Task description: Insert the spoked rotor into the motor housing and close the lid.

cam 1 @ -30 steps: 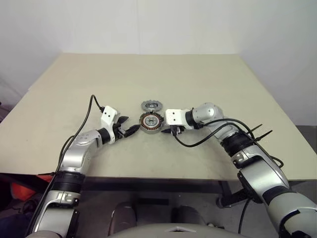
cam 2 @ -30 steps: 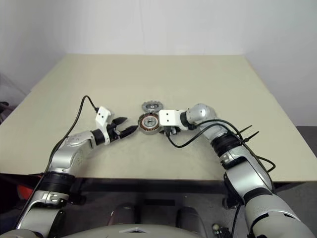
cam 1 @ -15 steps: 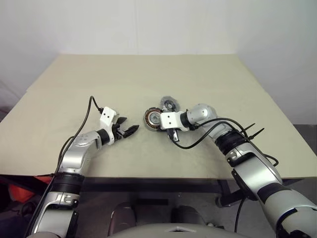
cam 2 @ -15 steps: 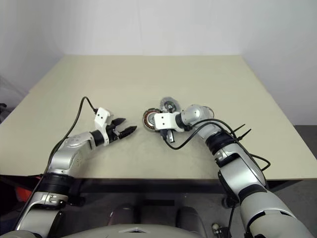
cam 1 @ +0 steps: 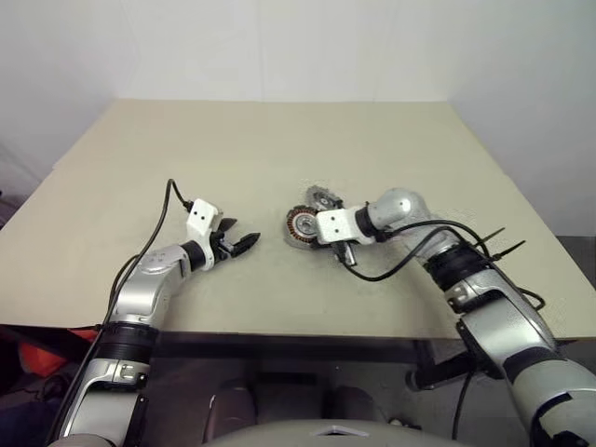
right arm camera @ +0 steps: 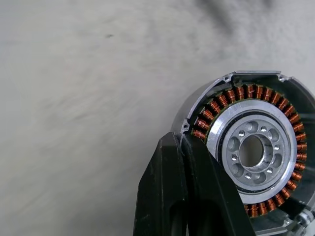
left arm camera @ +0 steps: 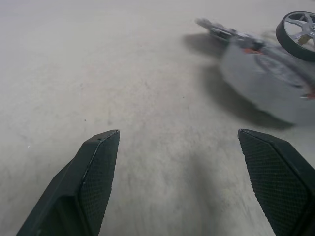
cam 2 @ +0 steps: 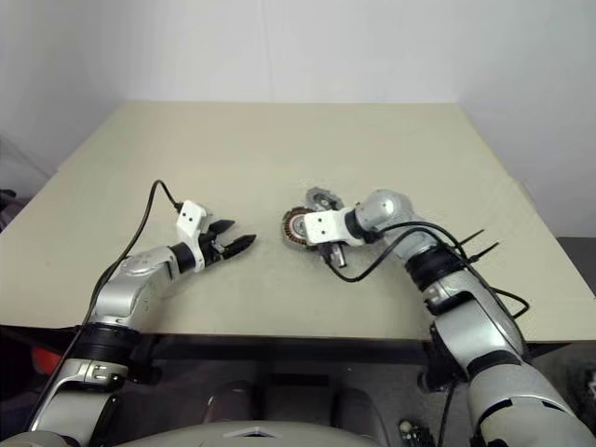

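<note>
The motor housing [right arm camera: 248, 152], tilted off the surface [cam 1: 279, 149] with the right gripper's [cam 1: 337, 253] fingers pinched on its rim, looks heavy, rigid and slippery, while the left gripper's [cam 1: 244, 244] fingers gape empty.

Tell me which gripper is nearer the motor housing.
Right. The right gripper is shut on the motor housing, pinching its rim and holding it tilted up off the table. The left gripper is open and apart from it, out to its left.

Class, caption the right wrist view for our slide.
Right gripper shut on the motor housing rim, copper windings facing the camera.
</note>
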You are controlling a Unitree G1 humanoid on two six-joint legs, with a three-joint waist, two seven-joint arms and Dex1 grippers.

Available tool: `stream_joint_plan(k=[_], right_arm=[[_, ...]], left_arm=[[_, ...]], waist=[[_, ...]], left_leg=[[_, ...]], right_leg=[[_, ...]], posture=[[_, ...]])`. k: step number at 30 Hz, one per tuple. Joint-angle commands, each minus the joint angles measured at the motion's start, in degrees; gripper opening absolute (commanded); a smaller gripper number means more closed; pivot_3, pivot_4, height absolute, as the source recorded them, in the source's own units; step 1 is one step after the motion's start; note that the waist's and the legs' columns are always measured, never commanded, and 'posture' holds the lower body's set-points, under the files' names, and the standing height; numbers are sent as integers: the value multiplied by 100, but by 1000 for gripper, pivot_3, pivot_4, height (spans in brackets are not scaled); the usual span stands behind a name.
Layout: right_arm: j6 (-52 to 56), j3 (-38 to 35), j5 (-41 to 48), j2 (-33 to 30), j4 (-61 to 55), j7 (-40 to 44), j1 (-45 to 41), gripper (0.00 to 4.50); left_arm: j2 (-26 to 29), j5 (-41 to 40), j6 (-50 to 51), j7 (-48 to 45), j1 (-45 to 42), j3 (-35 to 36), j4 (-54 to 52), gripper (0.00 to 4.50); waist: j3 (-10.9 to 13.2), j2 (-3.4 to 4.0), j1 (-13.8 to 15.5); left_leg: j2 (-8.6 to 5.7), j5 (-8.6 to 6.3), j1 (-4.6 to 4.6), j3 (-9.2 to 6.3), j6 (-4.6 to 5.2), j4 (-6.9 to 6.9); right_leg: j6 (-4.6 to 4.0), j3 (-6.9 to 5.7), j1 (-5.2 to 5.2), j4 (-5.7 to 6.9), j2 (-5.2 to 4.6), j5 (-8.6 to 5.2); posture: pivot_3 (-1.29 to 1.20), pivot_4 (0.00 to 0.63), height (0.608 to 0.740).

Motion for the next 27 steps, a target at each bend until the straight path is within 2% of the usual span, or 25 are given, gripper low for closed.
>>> stream_joint_plan(k=[1,7,13,15,18,27], right_arm=[[332,-239,435,-207,-1094,320,224,30],[840,-114,360,-223,-1855,257,721,30],[922,-73,160,-24,-1286,0,520,30],[991,-142,238,-6,-1331,-24,496,413],[1157,-292,411,-9,-1621,-79,488,1263],[2019,-786,1273,-150,-2769,39,555,1263]], left_arm=[[30,20,-122,3,-71,101,-27,4083],[-10,40,-141,-5,-133,53,32,4083],[-2,50,-151,-31,-167,47,63,4083],[3,49,-140,-34,-168,52,59,4083],[18,32,-95,-46,-150,69,30,4083],[21,41,-105,-44,-144,80,65,4083]], waist=[[0,0,-7],[1,-1,-19],[1,-1,-28],[1,-1,-27],[1,-1,-26],[1,-1,-8]], left_leg=[[2,-1,0,0,2,0],[4,-1,2,0,1,0],[4,5,8,0,-9,0],[4,7,12,0,-11,0],[3,7,11,0,-12,0],[3,5,12,0,-9,-1]], right_leg=[[-1,-1,-1,2,1,-2],[-3,-2,-2,4,3,-5],[-3,-1,1,11,2,-5],[-3,0,2,14,2,-5],[-3,0,3,14,1,-5],[-3,0,3,13,1,-5]], posture=[[0,0,740],[0,0,740],[0,0,740],[0,0,740],[0,0,740],[0,0,740]])
